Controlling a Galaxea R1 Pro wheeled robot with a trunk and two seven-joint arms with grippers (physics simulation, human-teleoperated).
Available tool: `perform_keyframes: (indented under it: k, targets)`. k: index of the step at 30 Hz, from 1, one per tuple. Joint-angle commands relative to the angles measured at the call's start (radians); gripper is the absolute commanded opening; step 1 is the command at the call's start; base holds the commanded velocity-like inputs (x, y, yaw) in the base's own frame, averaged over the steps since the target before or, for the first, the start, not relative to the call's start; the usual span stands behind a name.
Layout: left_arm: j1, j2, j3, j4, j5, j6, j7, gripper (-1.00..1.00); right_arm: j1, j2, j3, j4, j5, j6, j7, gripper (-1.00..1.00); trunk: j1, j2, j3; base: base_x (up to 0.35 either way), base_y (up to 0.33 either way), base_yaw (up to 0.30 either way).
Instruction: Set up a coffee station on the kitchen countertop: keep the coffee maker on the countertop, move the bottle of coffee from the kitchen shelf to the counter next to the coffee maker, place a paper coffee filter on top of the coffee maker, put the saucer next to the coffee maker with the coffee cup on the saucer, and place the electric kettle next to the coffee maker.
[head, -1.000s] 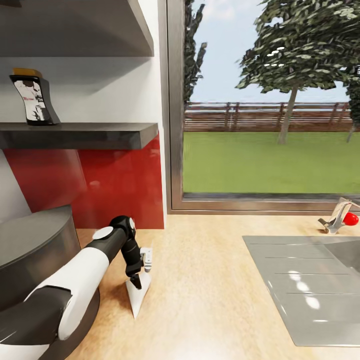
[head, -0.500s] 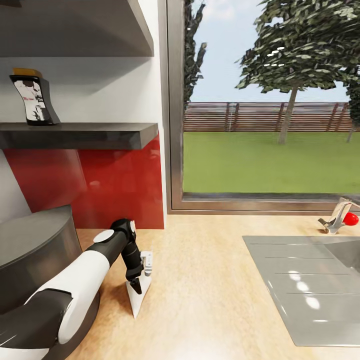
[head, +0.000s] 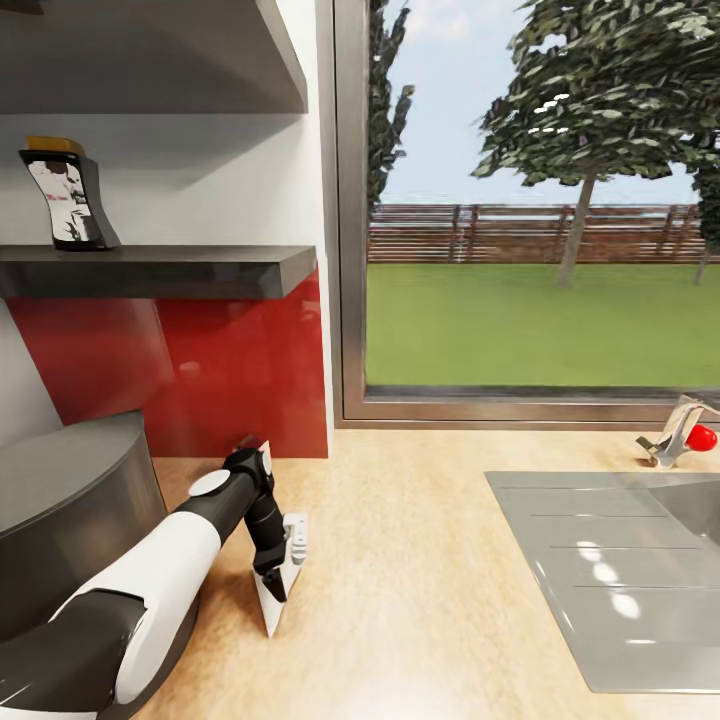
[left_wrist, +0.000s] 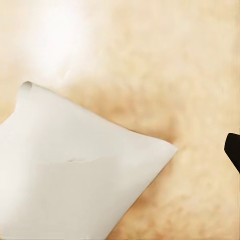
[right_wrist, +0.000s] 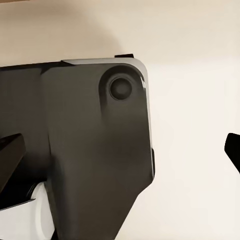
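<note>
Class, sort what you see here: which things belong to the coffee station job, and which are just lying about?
Job:
- paper coffee filter, at the left gripper
- coffee maker
- bottle of coffee on the kitchen shelf
- countertop

Lying about:
- sink drainer
- tap with red knob

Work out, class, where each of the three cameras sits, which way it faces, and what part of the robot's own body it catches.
Head view: from the robot's head, forward and down over the countertop toward the window; the left arm and left end effector at the paper coffee filter.
Left wrist view: near the left end effector, facing down at the paper coffee filter on the countertop; one dark fingertip.
Right wrist view: near the right end effector, facing the robot's dark body.
Shared: head and left wrist views both show filter and countertop.
</note>
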Motion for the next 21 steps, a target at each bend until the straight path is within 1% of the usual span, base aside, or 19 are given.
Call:
perform_keyframes:
  k: [1,11,19,20,21]
  targets:
    - [0.000,0.000,-0.001,-0.001,-0.001,0.010,-0.005,1.00,0.000,0.000,0.002,0.000,-0.010,-0.003,0.000,1.00,0.001,-0.002,-0.002,0.000,0.000,0.000]
    - [0.008,0.001,-0.001,-0.001,0.006,0.008,-0.005,1.00,0.000,0.000,0.002,0.000,-0.010,-0.003,0.000,1.00,0.001,-0.002,-0.002,0.000,0.000,0.000]
    - [0.011,0.000,-0.001,-0.001,0.007,-0.026,-0.005,1.00,0.000,0.000,0.002,0.000,-0.010,-0.003,0.000,1.00,0.001,-0.002,-0.002,0.000,0.000,0.000]
    - [0.011,0.001,-0.001,-0.001,0.007,-0.028,-0.005,-1.00,0.000,0.000,0.002,0.000,-0.010,-0.003,0.000,1.00,0.001,-0.002,-0.002,0.000,0.000,0.000]
    - [0.011,0.001,0.000,-0.001,0.008,-0.029,-0.005,-1.00,0.000,0.000,0.002,0.000,-0.010,-0.003,0.000,1.00,0.001,-0.002,-0.002,0.000,0.000,0.000]
